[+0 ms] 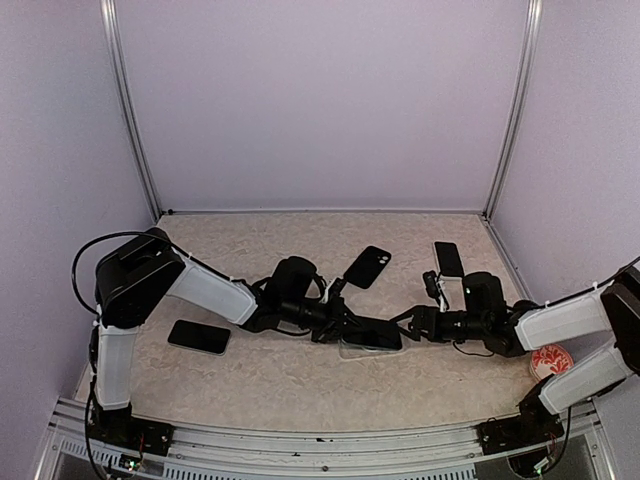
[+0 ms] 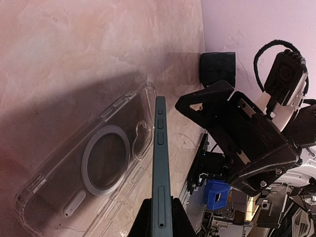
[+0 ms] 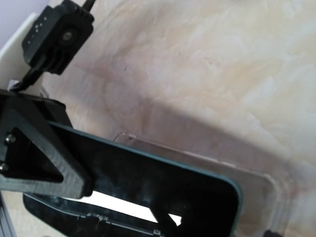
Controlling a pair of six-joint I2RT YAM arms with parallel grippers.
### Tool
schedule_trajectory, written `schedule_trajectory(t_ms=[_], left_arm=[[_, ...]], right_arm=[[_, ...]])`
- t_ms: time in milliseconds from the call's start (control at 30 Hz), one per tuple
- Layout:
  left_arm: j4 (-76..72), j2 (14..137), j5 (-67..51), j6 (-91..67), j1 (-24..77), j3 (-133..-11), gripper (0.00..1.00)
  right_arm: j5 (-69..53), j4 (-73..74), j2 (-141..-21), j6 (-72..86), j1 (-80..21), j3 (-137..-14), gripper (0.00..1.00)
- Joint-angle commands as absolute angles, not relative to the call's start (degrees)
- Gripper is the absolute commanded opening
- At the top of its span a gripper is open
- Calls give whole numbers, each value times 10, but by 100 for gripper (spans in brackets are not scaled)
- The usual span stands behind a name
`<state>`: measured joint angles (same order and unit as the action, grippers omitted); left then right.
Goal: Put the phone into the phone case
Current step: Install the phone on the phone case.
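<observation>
Near the middle of the beige marbled desk (image 1: 300,390), the left gripper (image 2: 160,224) pinches a slim black phone with a dark teal rim (image 1: 372,335) by its faces. The pale translucent rounded phone case (image 2: 89,168) lies flat just beneath it, open side up.

The overhead view shows little more than a dark slab over a faint outline. The left wrist view shows the phone edge-on, standing along the case's long side, though I cannot tell whether they touch. The right wrist view shows its glossy face tilted over the case.

The right gripper (image 1: 418,322) sits at the phone's other end, jaws spread.

Three more black phones lie apart: one (image 1: 198,337) near the left edge, and two (image 1: 367,267) (image 1: 449,259) toward the far edge.
</observation>
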<state>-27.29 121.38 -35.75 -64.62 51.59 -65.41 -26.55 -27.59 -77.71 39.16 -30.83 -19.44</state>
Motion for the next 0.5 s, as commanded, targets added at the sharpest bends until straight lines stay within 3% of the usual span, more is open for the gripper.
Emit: schedule_trajectory(t_ms=[0,467], left_arm=[[-290,1223,-366,-654,520,-675,0],[-304,1243,-368,-669,522,-679,0]], right_arm=[[-275,-302,-800,400,-305,-187,90],[-261,-301,-816,402,-314,-183,89]])
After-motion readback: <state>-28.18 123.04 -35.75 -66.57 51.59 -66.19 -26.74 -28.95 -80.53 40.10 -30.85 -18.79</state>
